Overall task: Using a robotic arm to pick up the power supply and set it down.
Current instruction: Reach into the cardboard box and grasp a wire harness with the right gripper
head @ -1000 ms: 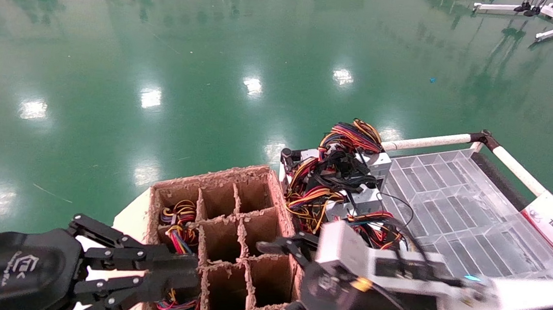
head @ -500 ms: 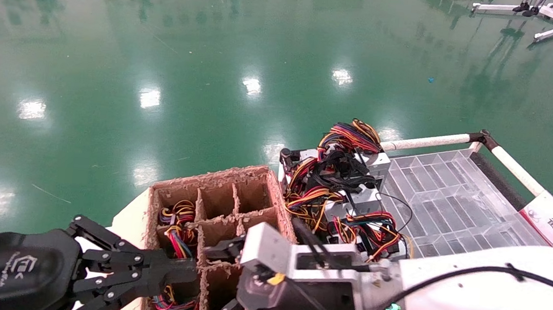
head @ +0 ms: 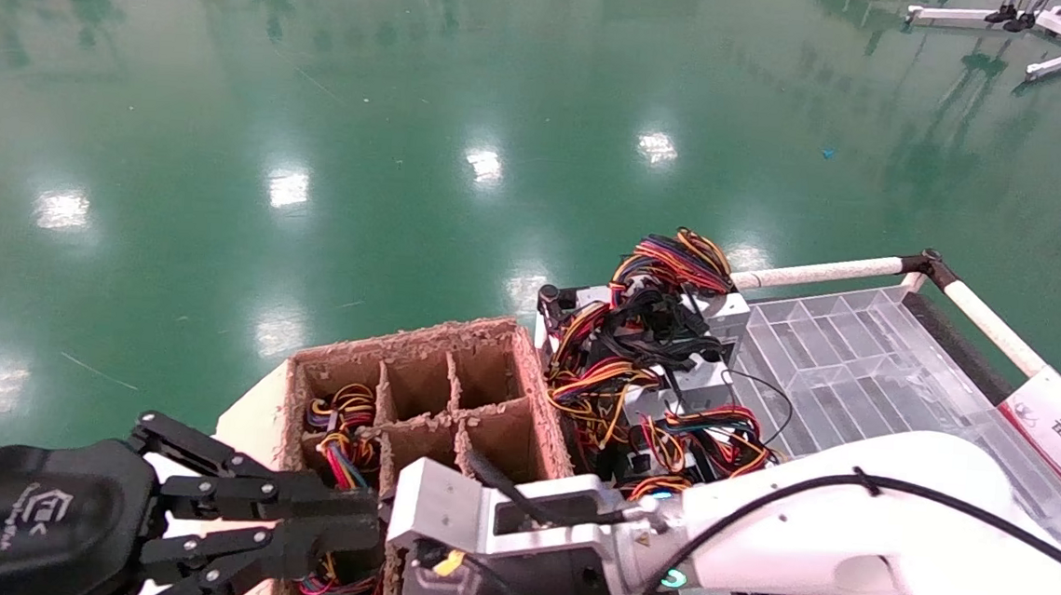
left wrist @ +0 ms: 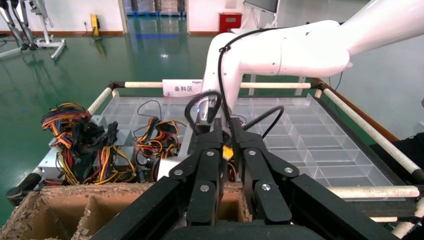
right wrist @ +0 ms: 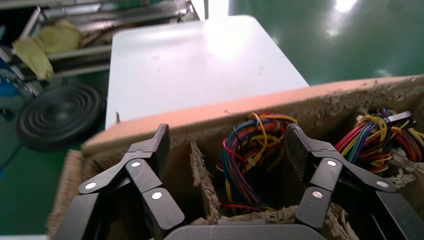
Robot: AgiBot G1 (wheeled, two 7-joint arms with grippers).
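Leftward across the cardboard box (head: 430, 393) the right arm has swung; its gripper (right wrist: 227, 150), fingers wide apart, now hangs over a compartment holding a power supply's wire bundle (right wrist: 250, 155). Reach step. Next: descend, then close. Left gripper (left wrist: 232, 172), nearly together, idles nearby.

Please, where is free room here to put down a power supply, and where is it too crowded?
Free: the clear tray beside the white rail, and the carton's back cells. Crowded: the wire-tangled power supplies between them, and the wired left cells.
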